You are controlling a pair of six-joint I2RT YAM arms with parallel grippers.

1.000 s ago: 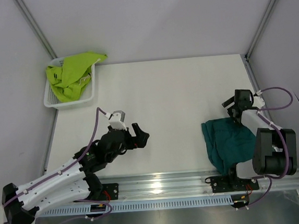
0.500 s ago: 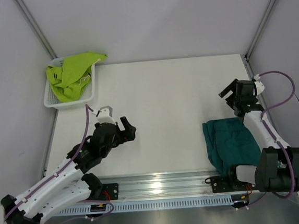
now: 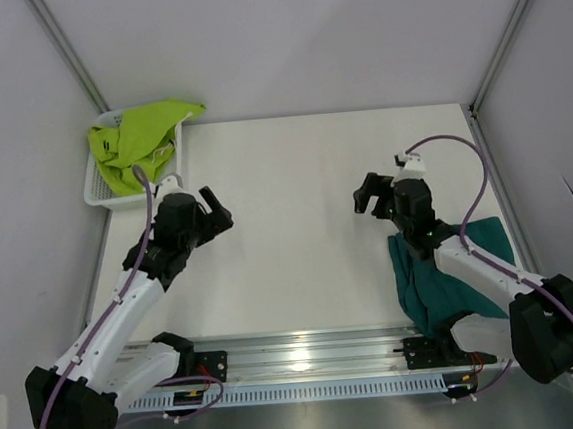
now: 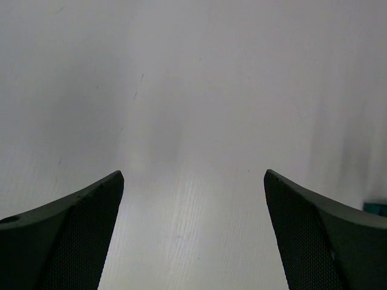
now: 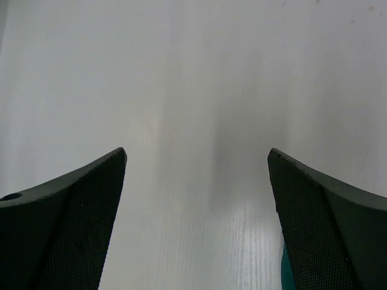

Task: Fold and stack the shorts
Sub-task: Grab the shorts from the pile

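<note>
The dark teal shorts point(image 3: 434, 274) lie folded at the near right of the table, partly under my right arm. A sliver of them shows at the lower right of the right wrist view point(image 5: 283, 273). The lime shorts point(image 3: 141, 139) are bunched in the white mesh basket point(image 3: 100, 196) at the far left corner, spilling over its rim. My left gripper point(image 3: 213, 210) is open and empty over bare table, right of and below the basket; the left wrist view point(image 4: 193, 175) shows only table between its fingers. My right gripper point(image 3: 367, 194) is open and empty, just up and left of the teal shorts point(image 5: 196, 151).
A white table point(image 3: 303, 173) with grey walls around it. Metal frame posts point(image 3: 70, 53) stand at the back corners. An aluminium rail point(image 3: 309, 358) runs along the near edge, carrying both arm bases.
My left arm has swung up and left toward the basket. My right arm has swung left from the right table edge, across the teal shorts, toward the middle. Both grippers stay open and empty.
</note>
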